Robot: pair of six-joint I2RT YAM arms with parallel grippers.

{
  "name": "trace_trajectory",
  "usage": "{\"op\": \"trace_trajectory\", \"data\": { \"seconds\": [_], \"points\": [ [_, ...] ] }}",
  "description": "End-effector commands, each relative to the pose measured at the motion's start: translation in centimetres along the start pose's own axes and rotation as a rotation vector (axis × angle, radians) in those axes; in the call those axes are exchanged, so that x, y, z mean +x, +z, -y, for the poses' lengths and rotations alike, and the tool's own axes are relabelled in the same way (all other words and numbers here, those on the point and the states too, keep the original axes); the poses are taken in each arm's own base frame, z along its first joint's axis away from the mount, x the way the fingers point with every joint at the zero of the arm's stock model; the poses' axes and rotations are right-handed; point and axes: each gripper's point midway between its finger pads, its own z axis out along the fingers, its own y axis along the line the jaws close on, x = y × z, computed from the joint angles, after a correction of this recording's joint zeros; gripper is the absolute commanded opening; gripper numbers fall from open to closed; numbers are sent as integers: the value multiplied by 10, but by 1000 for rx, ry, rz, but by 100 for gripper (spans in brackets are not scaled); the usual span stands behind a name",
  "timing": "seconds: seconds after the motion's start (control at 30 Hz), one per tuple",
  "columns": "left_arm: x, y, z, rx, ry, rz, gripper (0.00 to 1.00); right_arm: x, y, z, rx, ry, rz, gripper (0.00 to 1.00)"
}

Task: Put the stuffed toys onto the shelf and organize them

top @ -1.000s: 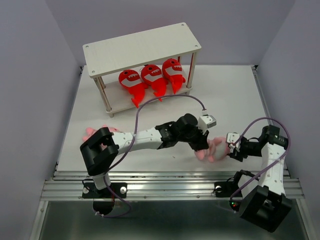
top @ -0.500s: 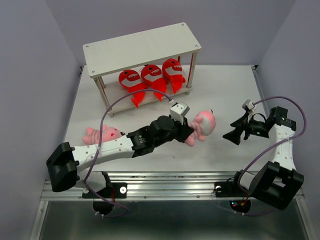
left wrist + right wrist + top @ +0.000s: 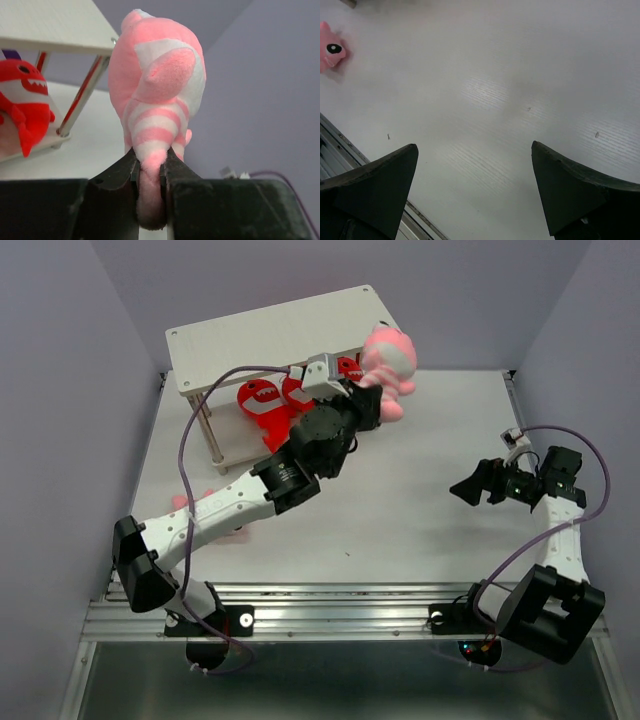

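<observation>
My left gripper [image 3: 366, 400] is shut on the tail end of a pink striped toy [image 3: 388, 365] and holds it in the air at the right end of the white shelf [image 3: 270, 335], about level with its top board. The left wrist view shows the fingers [image 3: 120, 170] pinching the toy [image 3: 157, 95]. Three red sharks lie on the lower tier; one shows almost fully [image 3: 262, 400] and two are partly behind my arm. A second pink toy [image 3: 190, 505] lies on the table at the left, partly under my left arm. My right gripper [image 3: 468, 485] is open and empty above the table.
The right wrist view shows bare white table between its fingers [image 3: 475, 150] and the second pink toy [image 3: 331, 50] far off. The table's front rail [image 3: 340, 610] runs along the near edge. The shelf's top board [image 3: 50, 22] carries nothing.
My left arm has taken the pink toy from the table's middle up and back to the shelf's right end. My right gripper let go of it and drew back to the right.
</observation>
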Motion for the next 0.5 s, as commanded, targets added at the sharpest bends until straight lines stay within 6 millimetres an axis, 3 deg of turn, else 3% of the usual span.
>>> {"op": "trace_trajectory", "data": {
  "seconds": [0.0,0.03,0.07,0.33,0.47],
  "points": [
    [-74,27,-4,-108,-138,225,0,-28,-4,-5,22,19,75,100],
    [-94,31,0,-110,-171,263,0,-30,-4,-7,10,32,81,100],
    [-106,43,-8,-137,-204,292,0,-34,-4,-13,-18,58,91,100],
    [-151,102,-45,-201,-326,390,0,-30,-1,-22,-71,79,127,100],
    [-160,127,-59,-213,-382,417,0,-26,-3,-26,-70,53,130,100]
  ]
}}
